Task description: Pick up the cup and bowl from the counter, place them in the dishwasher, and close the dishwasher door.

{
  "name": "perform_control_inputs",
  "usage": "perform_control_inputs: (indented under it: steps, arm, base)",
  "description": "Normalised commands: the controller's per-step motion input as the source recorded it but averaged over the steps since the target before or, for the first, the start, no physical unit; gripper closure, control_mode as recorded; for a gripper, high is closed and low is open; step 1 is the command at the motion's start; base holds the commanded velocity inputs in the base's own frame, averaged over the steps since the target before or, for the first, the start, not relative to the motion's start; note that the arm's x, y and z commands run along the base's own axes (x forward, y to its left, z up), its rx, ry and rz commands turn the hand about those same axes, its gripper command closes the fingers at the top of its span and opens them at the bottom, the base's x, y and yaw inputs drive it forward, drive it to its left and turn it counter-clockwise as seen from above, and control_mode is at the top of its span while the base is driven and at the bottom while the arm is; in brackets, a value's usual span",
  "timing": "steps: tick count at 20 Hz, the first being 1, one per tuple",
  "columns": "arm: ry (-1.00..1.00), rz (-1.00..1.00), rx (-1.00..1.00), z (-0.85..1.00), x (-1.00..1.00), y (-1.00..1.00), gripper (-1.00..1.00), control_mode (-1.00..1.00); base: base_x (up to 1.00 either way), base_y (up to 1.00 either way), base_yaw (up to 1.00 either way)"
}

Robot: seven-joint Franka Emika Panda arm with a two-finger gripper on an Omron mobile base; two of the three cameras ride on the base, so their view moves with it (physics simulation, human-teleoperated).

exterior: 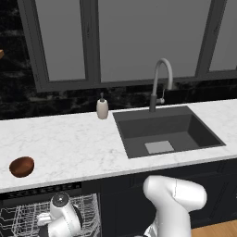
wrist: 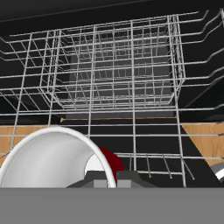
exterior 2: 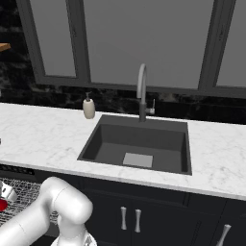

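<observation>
The red cup (wrist: 48,162), white inside, lies tilted with its mouth towards the hand camera, low over the white wire rack (wrist: 113,74) of the open dishwasher (exterior: 41,190). My gripper (wrist: 112,181) is shut on the cup's wall, with the red outside showing just above the fingertips. A sliver of the red cup (exterior 2: 2,205) also shows at the left edge of the right base view. The dark brown bowl (exterior: 21,166) sits upright near the front edge of the marble counter (exterior: 69,143), above the dishwasher and untouched. My wrist (exterior: 62,208) hangs down over the rack (exterior: 18,217). The dishwasher door is out of view.
A beige soap dispenser (exterior: 102,109) stands at the back of the counter, left of the dark sink (exterior: 162,129) with its curved faucet (exterior: 159,83). Dark cabinets with silver handles (exterior 2: 129,218) sit under the sink. Wooden floor shows through the rack wires.
</observation>
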Motion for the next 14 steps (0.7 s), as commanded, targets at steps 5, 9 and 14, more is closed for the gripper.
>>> perform_control_inputs:
  steps: [5, 9, 14]
  arm:
    - [0.0, 0.0, 0.0, -0.52, 0.0, 0.09, 1.0, -1.0]
    - [0.01, 0.0, -0.01, -0.5, 0.0, 0.02, 1.0, -1.0]
    - [0.01, 0.0, -0.01, -0.48, 0.0, 0.0, 1.0, -1.0]
  base:
    - [0.0, 0.0, 0.0]
    - [0.0, 0.0, 0.0]
    - [0.0, 0.0, 0.0]
